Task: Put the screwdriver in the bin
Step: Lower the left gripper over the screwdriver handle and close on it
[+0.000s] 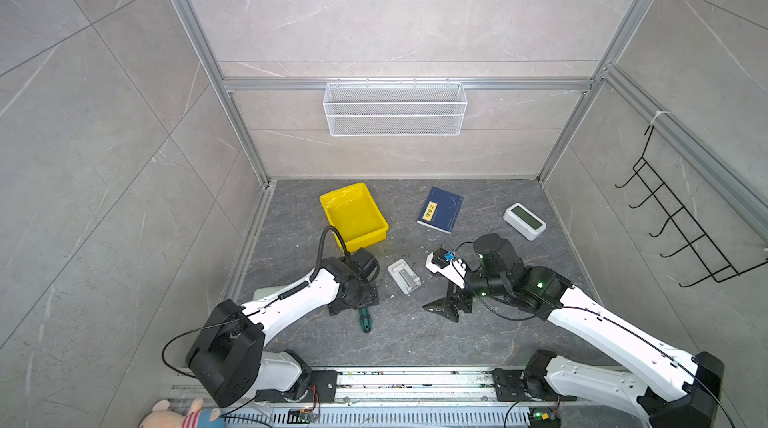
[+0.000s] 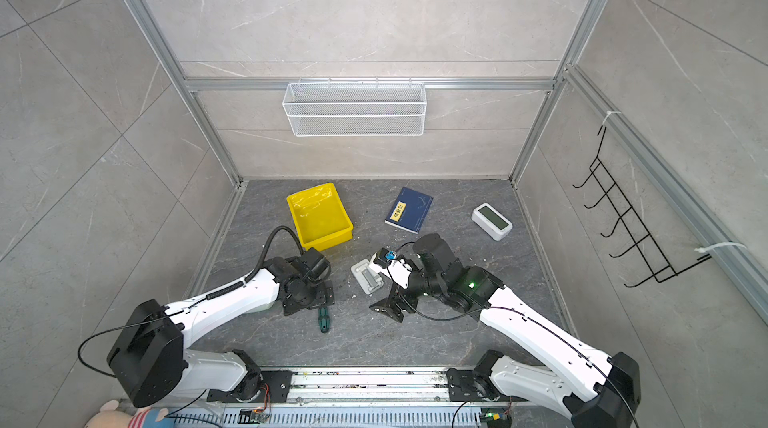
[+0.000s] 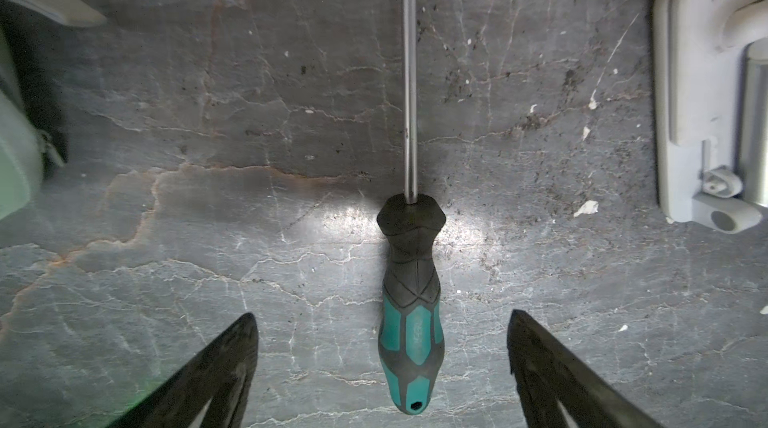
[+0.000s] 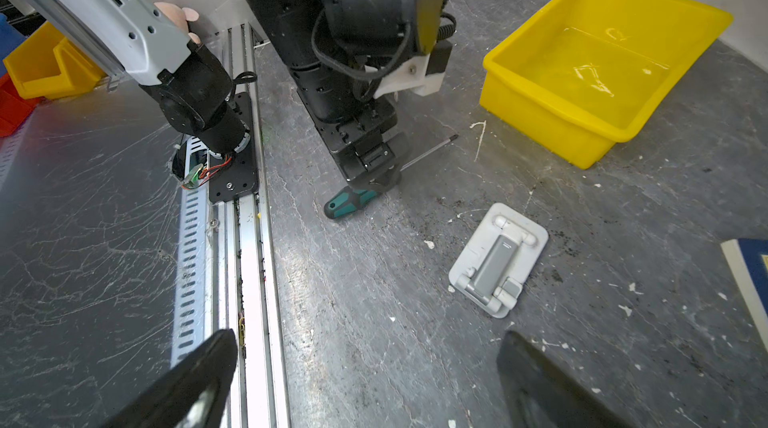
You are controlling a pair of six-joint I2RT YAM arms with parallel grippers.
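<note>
The screwdriver (image 1: 365,320) (image 2: 323,319) lies flat on the dark stone floor, its green-and-black handle toward the front and its thin shaft hidden under my left wrist in both top views. In the left wrist view the handle (image 3: 409,322) lies between the spread fingers of my left gripper (image 3: 382,314), which is open, low over it and not touching it. The right wrist view shows that gripper (image 4: 376,181) straddling the screwdriver (image 4: 351,201). The yellow bin (image 1: 370,237) (image 2: 330,239) (image 4: 540,118) stands empty just behind. My right gripper (image 1: 442,309) (image 4: 368,334) is open and empty.
A white phone stand (image 1: 404,276) lies between the arms. A blue book (image 1: 440,210) and a white clock (image 1: 524,221) sit further back right. A wire mesh basket (image 1: 395,108) hangs on the back wall, a black hook rack (image 1: 681,222) on the right wall.
</note>
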